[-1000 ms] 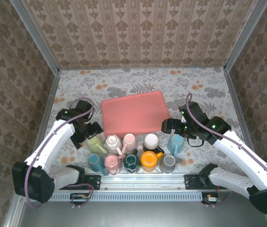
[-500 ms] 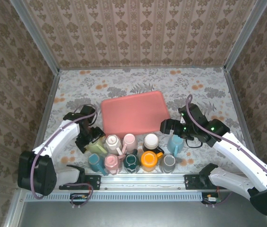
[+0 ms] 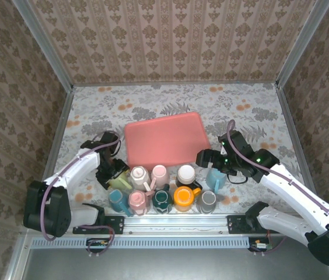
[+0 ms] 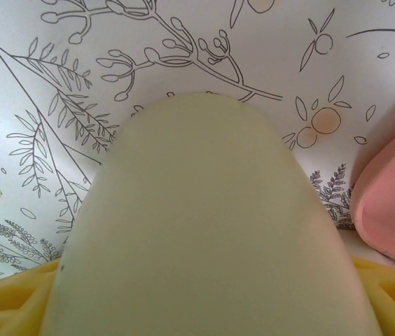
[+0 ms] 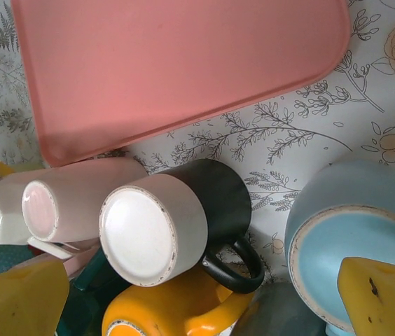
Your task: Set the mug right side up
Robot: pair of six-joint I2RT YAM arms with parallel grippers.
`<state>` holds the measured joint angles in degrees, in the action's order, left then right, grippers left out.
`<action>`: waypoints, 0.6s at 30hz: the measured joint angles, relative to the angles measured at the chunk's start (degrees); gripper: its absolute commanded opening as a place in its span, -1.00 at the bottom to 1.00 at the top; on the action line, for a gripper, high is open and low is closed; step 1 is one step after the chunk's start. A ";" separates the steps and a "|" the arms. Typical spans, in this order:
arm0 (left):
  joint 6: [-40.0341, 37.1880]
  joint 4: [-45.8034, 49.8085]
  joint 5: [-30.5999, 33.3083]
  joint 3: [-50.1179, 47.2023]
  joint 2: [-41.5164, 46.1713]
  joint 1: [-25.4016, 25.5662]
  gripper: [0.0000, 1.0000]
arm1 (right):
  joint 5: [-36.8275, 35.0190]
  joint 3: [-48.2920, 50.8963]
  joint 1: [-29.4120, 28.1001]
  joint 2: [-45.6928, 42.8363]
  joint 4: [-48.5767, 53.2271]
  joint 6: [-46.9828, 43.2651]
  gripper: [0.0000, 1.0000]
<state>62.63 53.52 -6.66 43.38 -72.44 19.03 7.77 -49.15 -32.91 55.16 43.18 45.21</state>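
The pale green ceramic mug (image 4: 204, 231) crowds the left wrist view, and its lower body runs off the bottom edge. The yellow foam finger pads (image 4: 5, 308) show as corner slivers; whether they press the mug cannot be told. The pink plastic tray (image 4: 393, 203) is clipped by the right edge. In the right wrist view, the light blue ceramic mug (image 5: 337, 203) is cut by the frame and partly covered by another yellow pad (image 5: 383, 294), and the orange ceramic mug (image 5: 176, 311) runs off the bottom.

Pale green mug (image 3: 115, 178), plain and glossy, at the left end of the mug cluster's back row on the floral bench (image 3: 170, 99), near the pink tray's (image 3: 164, 139) front-left corner, smooth rounded wall close up in the left wrist view, rim hidden
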 measured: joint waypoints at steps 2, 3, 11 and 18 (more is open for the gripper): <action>-0.02 -0.02 0.20 -0.02 0.46 -0.44 0.00 | 0.07 0.00 0.00 -0.07 -0.17 0.00 0.99; -0.04 -0.02 0.48 -0.02 0.85 -0.76 -0.05 | 0.15 0.00 0.00 -0.15 -0.31 -0.02 1.00; -5.81 6.93 4.44 11.56 9.01 -3.98 -0.31 | 1.36 -0.24 0.00 -3.80 -1.97 -1.62 1.00; -17.18 -0.07 2.45 19.74 22.08 -5.20 -0.55 | 5.09 -6.36 0.00 -0.61 -6.01 -5.97 0.93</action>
<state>45.45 53.45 -4.21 63.11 -50.37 13.82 12.86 -55.51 -32.91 54.54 37.17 39.24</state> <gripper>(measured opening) 0.768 0.999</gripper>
